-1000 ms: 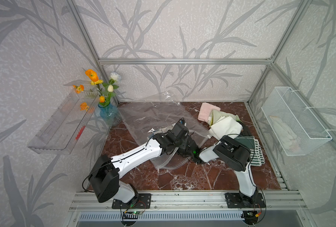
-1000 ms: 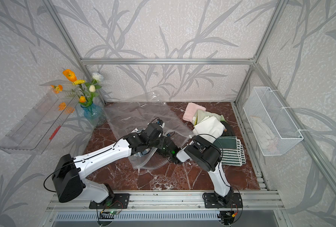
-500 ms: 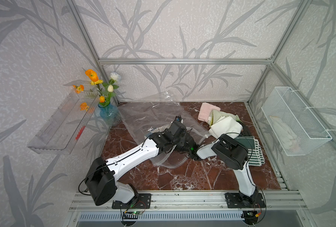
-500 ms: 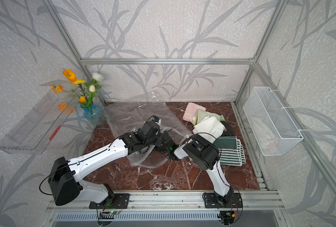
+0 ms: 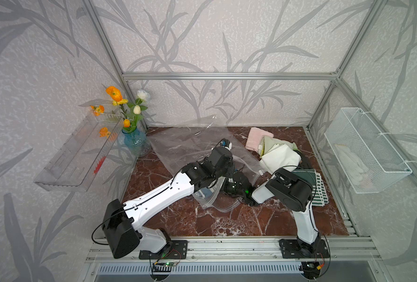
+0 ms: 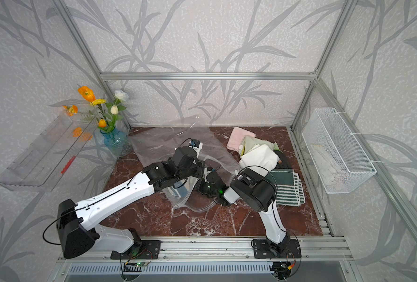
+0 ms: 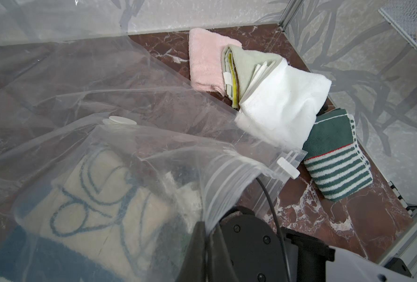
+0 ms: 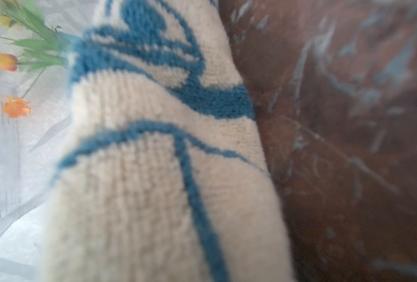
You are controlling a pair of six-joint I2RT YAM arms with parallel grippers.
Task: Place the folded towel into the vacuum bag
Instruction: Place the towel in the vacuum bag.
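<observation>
My left gripper [image 7: 206,234] is clenched on the bag's [image 5: 185,146] upper lip, holding the mouth open near centre; the towel [image 7: 88,207] lies inside, visible through the plastic; the right gripper is buried in the mouth, so I cannot tell its grip; what's left, I judge, is withdrawing and releasing.
</observation>
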